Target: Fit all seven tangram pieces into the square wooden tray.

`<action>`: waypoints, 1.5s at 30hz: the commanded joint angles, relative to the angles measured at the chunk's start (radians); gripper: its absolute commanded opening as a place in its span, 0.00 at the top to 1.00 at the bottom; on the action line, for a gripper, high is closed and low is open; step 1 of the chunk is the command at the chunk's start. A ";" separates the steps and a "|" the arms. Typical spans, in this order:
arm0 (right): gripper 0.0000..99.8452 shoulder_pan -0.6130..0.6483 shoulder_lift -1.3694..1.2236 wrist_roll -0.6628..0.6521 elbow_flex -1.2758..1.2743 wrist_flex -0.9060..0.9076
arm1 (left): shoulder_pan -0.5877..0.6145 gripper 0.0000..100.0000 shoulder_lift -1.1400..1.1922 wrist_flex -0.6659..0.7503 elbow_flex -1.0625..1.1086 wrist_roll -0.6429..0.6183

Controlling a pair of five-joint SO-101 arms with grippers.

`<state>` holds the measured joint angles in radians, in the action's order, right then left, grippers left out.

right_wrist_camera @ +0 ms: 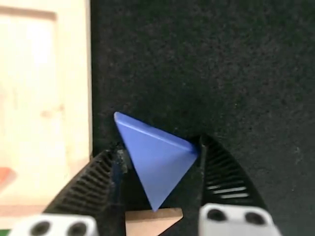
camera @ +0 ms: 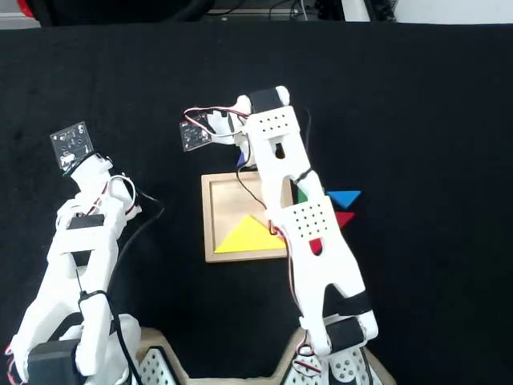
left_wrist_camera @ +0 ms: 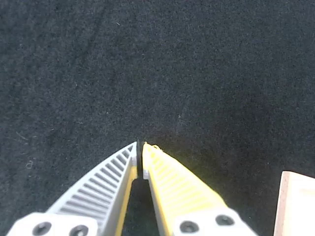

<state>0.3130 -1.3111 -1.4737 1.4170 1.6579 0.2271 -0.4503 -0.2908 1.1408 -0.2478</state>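
The square wooden tray lies mid-table with a large yellow triangle in its near part. My right arm stretches over the tray, and its gripper is shut on a small dark-blue triangle, just past the tray's far edge over the black cloth. A sliver of that triangle peeks out beside the wrist. A light-blue triangle and a red piece lie right of the tray. A green piece peeks out beside the arm. My left gripper is shut with nothing in it, left of the tray.
Black cloth covers the whole table. A tray corner sits at the edge of the left wrist view. The right arm hides much of the tray's right half. Both arm bases stand at the near edge.
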 commanded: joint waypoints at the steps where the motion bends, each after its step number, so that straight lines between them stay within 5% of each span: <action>1: 0.84 -0.026 0.010 -0.003 0.001 -0.021 | -0.015 0.97 -0.031 0.017 -0.005 0.009; 13: 0.84 -0.034 0.018 0.213 0.262 0.044 | -0.015 0.97 -0.031 0.017 -0.005 0.009; 23: 0.84 -0.057 0.259 0.425 0.225 0.112 | -0.015 0.97 -0.031 0.017 -0.005 0.009; 30: 0.84 -0.064 0.535 0.511 -0.142 0.110 | -0.015 0.97 -0.031 0.017 -0.005 0.009; 45: 0.84 -0.057 0.977 0.959 -0.969 0.031 | -0.015 0.97 -0.031 0.015 -0.005 0.009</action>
<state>0.2578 -0.4227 -0.5700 0.5470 1.7223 0.2271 -0.4503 -0.2908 1.1408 -0.2478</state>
